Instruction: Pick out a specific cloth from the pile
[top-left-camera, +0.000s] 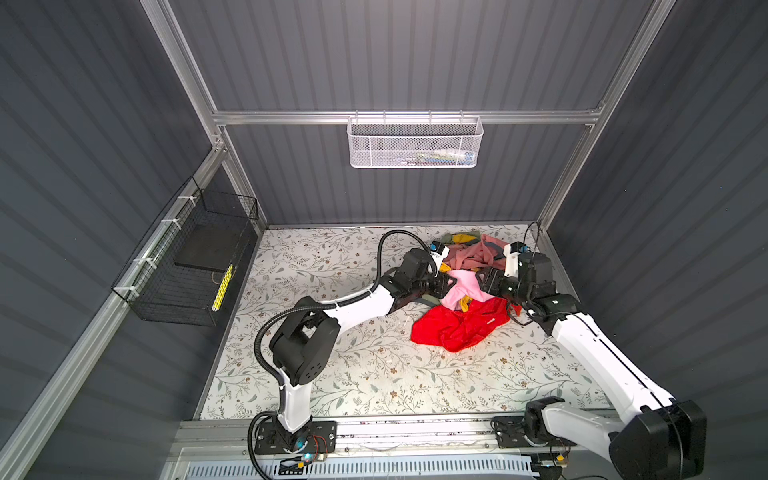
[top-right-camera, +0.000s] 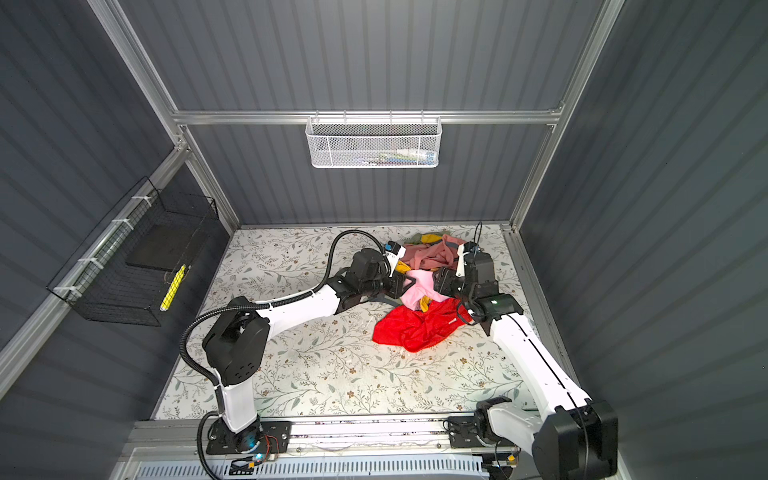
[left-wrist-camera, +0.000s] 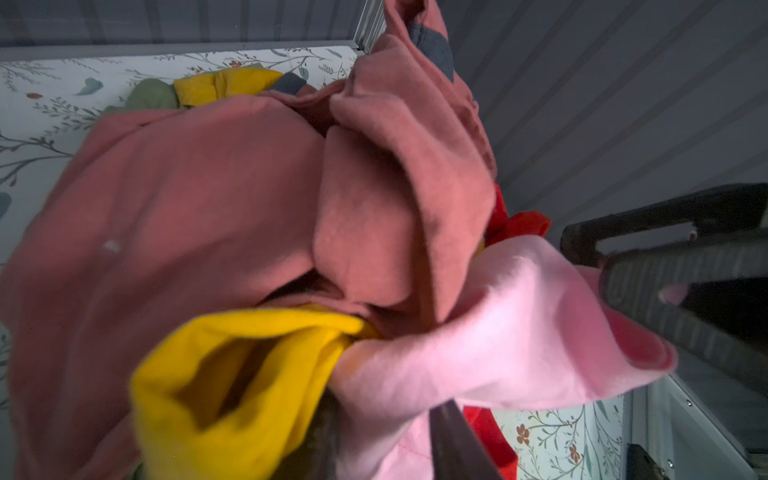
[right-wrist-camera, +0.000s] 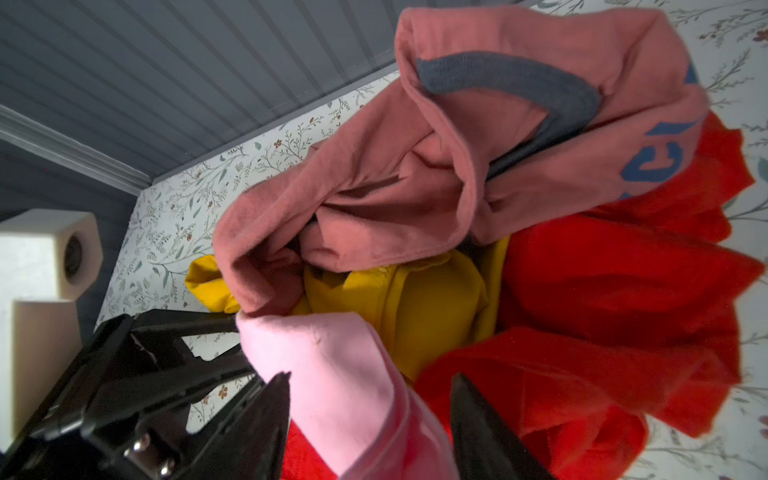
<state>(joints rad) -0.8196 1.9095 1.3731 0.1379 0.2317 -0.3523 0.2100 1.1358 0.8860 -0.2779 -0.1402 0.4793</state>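
Pink cloth (top-left-camera: 463, 289) pinched in left hand (left-wrist-camera: 386, 449); right hand (right-wrist-camera: 370, 415) spread wide astride it. Best lifted slowly so yellow garment (right-wrist-camera: 415, 299) is shed.

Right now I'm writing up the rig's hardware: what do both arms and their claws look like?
The left arm and right arm have white shells and black joints. A black ribbed cable hose runs along the left arm. The left claw and right claw are black, with tapered fingers.
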